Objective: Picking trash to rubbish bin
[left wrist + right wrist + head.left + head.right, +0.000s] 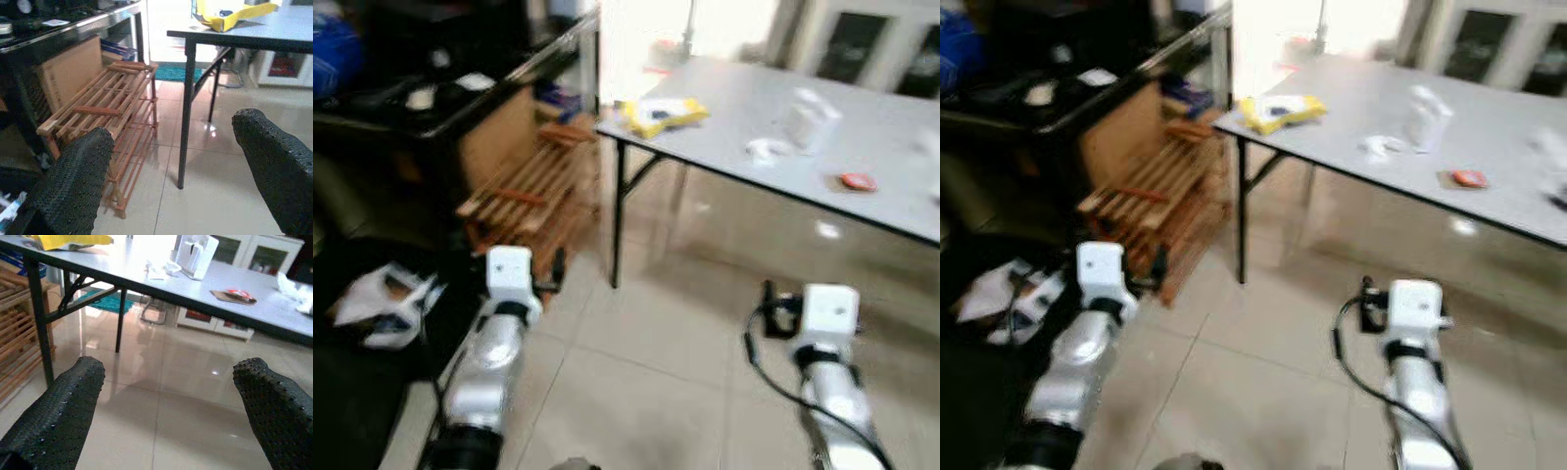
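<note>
A grey folding table (pixel 724 103) stands ahead on the right. On it lie a yellow packet (pixel 661 113), a white carton (pixel 808 122), a crumpled white scrap (pixel 766 149) and a red wrapper (pixel 857 181). My left gripper (pixel 171 129) is open and empty, at about table-top height, facing the table's near leg and the wooden rack. Also open and empty, my right gripper (pixel 171 366) is short of the table's edge, looking across at the carton (pixel 195 254) and the red wrapper (pixel 234 294). Both silver arms (pixel 494 352) reach forward over the tiles.
A slatted wooden rack (pixel 533 191) leans against a cardboard box (pixel 494 137) under a black desk (pixel 411 108) on the left. A white crumpled bag (pixel 382 304) lies on dark material at the near left. White cabinets (pixel 862 44) stand behind the table. Pale floor tiles (pixel 656 362) lie ahead.
</note>
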